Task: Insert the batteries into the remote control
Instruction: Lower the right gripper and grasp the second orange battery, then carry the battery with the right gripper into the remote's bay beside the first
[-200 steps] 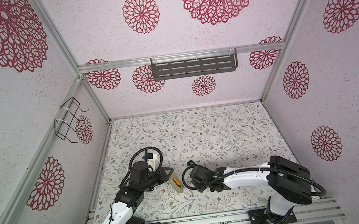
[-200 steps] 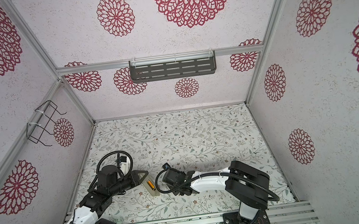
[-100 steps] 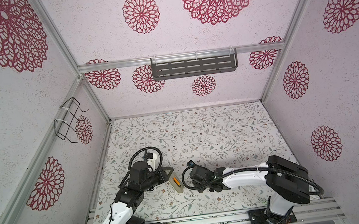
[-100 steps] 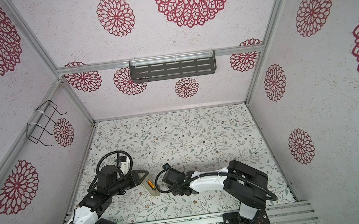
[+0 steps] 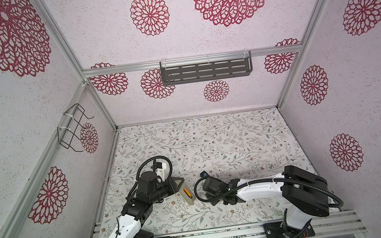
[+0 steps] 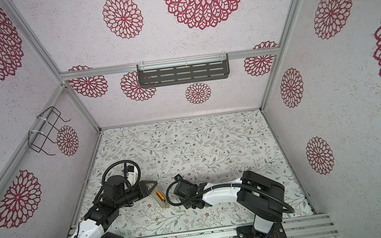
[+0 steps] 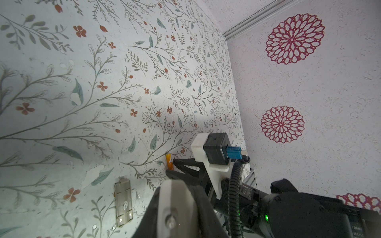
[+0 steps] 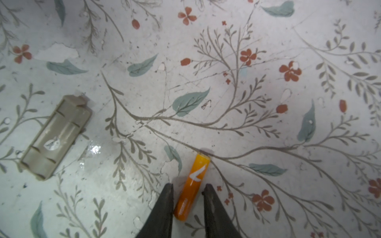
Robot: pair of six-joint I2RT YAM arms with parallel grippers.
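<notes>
Floral tabletop (image 5: 212, 146) beneath, with left arm (image 5: 128, 226) and right arm (image 5: 260, 190) reaching in low from the near edge. Left fingers (image 7: 151, 208) closed, clamped on one end of the remote control (image 5: 191, 199). Remote back-up between the two arms in both top views, bay open, one orange battery (image 5: 187, 192) seated inside. Beige cover piece (image 8: 55, 137) flat on the tabletop, apart from the remote. Right fingers (image 8: 162, 212) parted, straddling the second battery (image 8: 192, 185). Lies loose on the tabletop, with a thin gap on either side and no contact visible.
</notes>
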